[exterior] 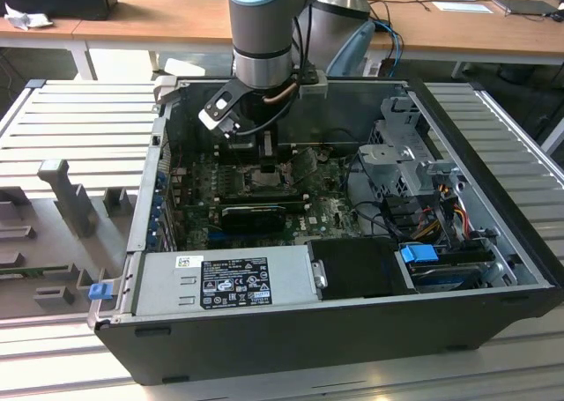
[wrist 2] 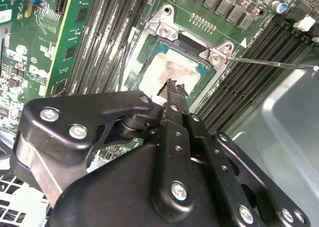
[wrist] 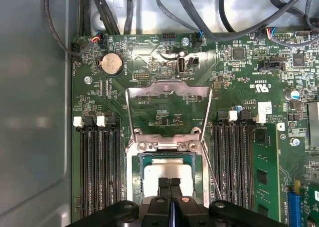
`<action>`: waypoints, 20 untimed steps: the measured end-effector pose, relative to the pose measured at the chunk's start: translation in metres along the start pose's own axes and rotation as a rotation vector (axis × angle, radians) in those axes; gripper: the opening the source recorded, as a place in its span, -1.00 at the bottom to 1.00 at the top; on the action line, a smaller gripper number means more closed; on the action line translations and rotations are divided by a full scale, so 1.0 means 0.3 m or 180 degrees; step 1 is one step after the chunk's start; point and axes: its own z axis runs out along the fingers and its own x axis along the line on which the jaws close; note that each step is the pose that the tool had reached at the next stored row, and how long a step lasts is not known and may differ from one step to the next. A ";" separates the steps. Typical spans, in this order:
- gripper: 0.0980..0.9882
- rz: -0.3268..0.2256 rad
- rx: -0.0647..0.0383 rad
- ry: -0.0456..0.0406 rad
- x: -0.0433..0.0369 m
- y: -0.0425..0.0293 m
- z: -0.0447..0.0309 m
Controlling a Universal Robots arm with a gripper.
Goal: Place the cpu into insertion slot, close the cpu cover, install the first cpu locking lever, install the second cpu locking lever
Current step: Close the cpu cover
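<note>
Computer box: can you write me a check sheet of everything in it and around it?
Surface: green circuit board inside an open computer case, on a grey slatted table.
Job's things: cpu sits in the insertion slot; cpu cover flipped open; thin locking lever loose beside the slot.
Clutter: grey blocks on the table.
Grippers: pincer shut, tips right over the cpu.
Cables: black cables along the board's edge; coloured cables near the drive cage.
Surroundings: wooden desks behind.
</note>
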 end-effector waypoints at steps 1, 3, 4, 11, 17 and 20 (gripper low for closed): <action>-0.98 -0.0001 0.0004 -0.0001 0.000 0.003 0.000; -0.98 0.0002 0.0030 0.0008 -0.001 0.028 0.002; -0.98 0.0003 0.0078 0.0017 -0.002 0.044 0.003; -0.98 0.0004 0.0117 0.0031 -0.001 0.053 -0.048; -0.98 0.0004 0.0117 0.0031 -0.001 0.073 -0.061; -0.98 0.0004 0.0117 0.0031 0.000 0.075 -0.069</action>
